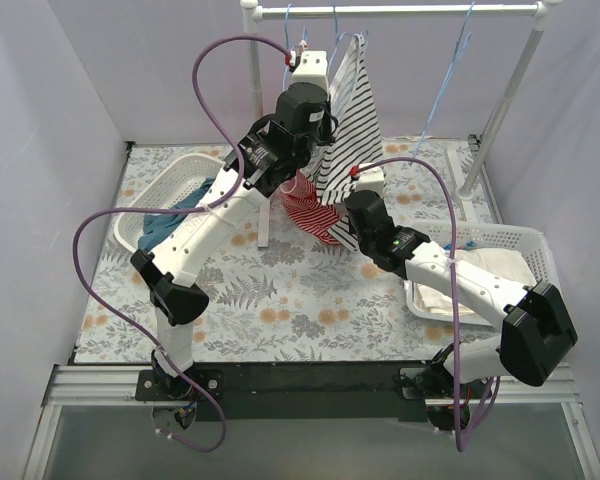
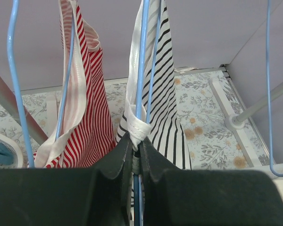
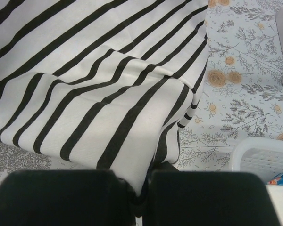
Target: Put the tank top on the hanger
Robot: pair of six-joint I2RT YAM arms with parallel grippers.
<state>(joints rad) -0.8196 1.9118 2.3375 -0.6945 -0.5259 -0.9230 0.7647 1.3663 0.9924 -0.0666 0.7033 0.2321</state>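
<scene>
The black-and-white striped tank top [image 1: 352, 120] hangs from the rail at the back, draped over a pale-blue wire hanger [image 2: 144, 56]. My left gripper [image 2: 137, 149] is up by the rail, shut on the top's white shoulder strap [image 2: 138, 129] together with the hanger wire. My right gripper [image 3: 140, 188] is lower, shut on the tank top's side, holding it out to the right. The striped cloth [image 3: 94, 89] fills most of the right wrist view. In the top view the right gripper [image 1: 352, 172] sits at the top's side.
A red-and-white striped top [image 2: 82, 108] hangs on another blue hanger [image 2: 14, 84] just left. A third blue hanger [image 1: 450, 80] hangs empty on the white rail [image 1: 400, 10]. A white basket with blue clothes [image 1: 170, 205] is left; another white basket [image 1: 500, 260] is right.
</scene>
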